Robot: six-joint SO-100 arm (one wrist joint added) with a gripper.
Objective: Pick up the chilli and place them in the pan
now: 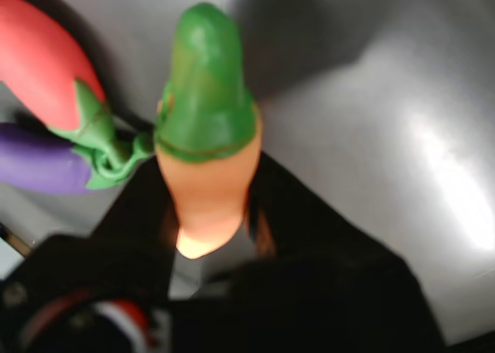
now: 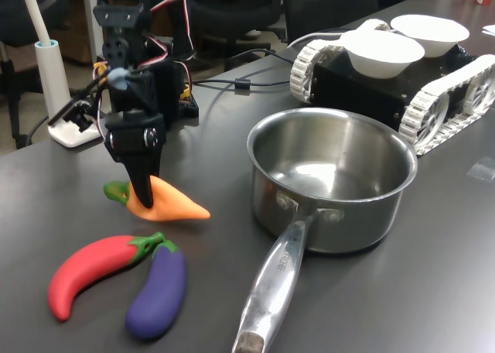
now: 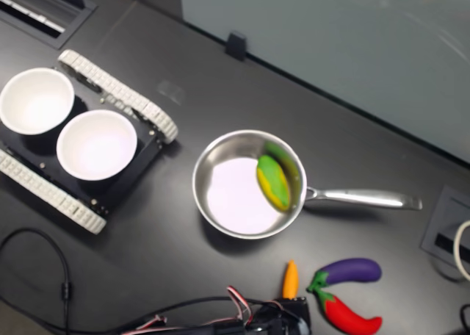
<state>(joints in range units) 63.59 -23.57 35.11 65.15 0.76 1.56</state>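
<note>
The orange chilli lies on the dark worktop, right under the black claw. The claw points down, and its two fingers sit one on each side of the chilli, close by the green cap. In the wrist view, the chilli sits between the dark fingers. They look closed on it. The shiny pan stands near, on the first exterior view's right. A red chilli toy and a purple eggplant toy lie just beside.

shiny steel pan, smooth matt chilli, matt table.
</note>
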